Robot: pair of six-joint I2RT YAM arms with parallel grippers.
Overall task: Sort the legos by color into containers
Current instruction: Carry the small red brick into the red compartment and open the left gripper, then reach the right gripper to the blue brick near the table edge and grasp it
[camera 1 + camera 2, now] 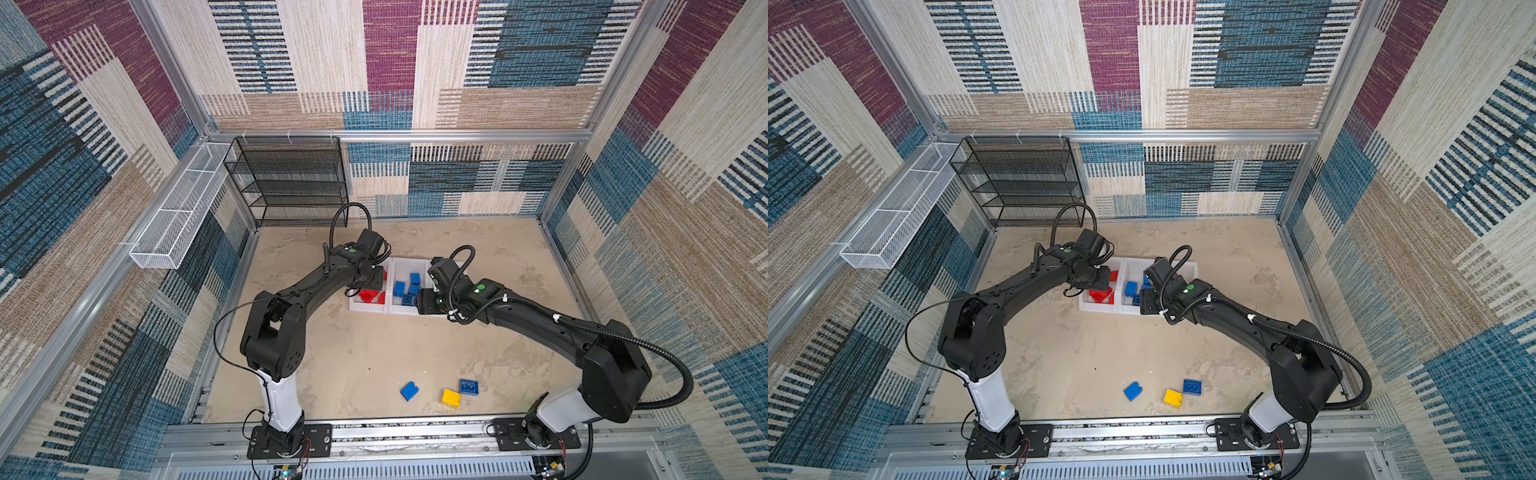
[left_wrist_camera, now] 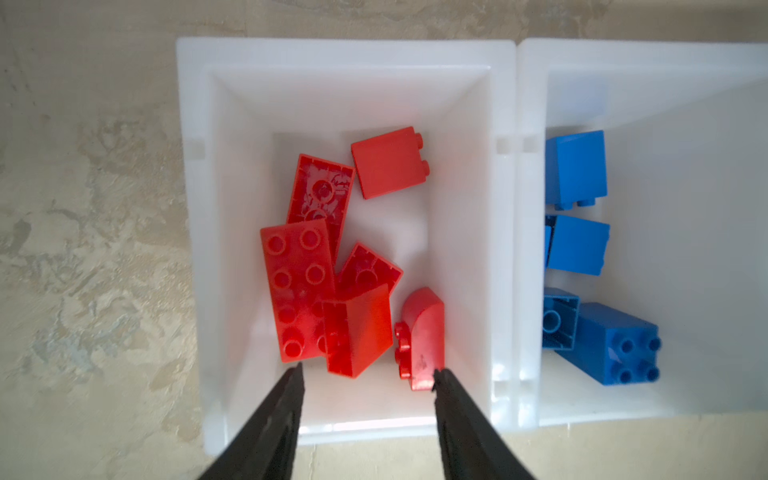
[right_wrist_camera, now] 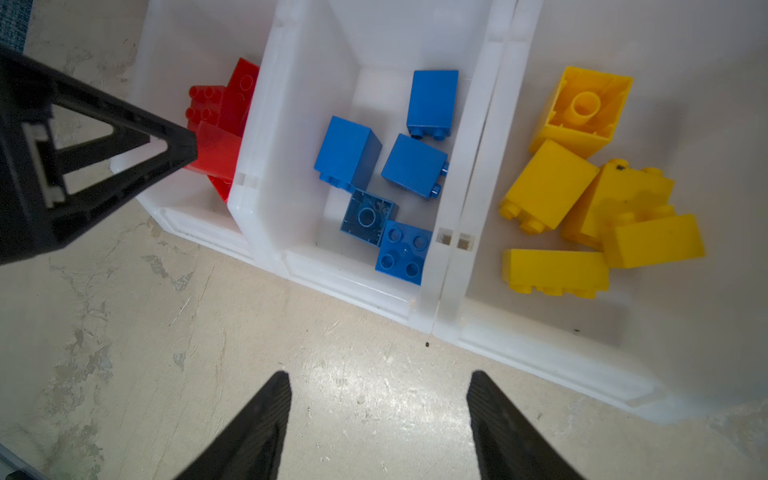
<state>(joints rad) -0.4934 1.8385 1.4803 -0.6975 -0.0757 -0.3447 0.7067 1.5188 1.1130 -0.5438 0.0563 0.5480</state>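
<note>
Three white containers stand joined in a row. The left bin [image 2: 345, 54] holds several red legos [image 2: 297, 286], the middle bin [image 3: 345, 286] several blue legos [image 3: 347, 151], and the end bin [image 3: 540, 345] several yellow legos [image 3: 548, 185]. My left gripper [image 2: 369, 371] hangs open over the red bin with nothing between its fingers; a rounded red brick [image 2: 424, 332] lies in the bin by one fingertip. My right gripper [image 3: 379, 375] is open and empty over bare table just in front of the bins. Loose legos lie near the front edge: a blue brick [image 1: 409, 390], a yellow brick [image 1: 451, 397] and a flat blue brick [image 1: 468, 386].
A black mesh shelf rack [image 1: 291, 178] stands at the back left, with a long white wire basket [image 1: 178, 216] on the left wall. In both top views the right arm [image 1: 519, 316] covers the end bin. Patterned walls close the cell on three sides.
</note>
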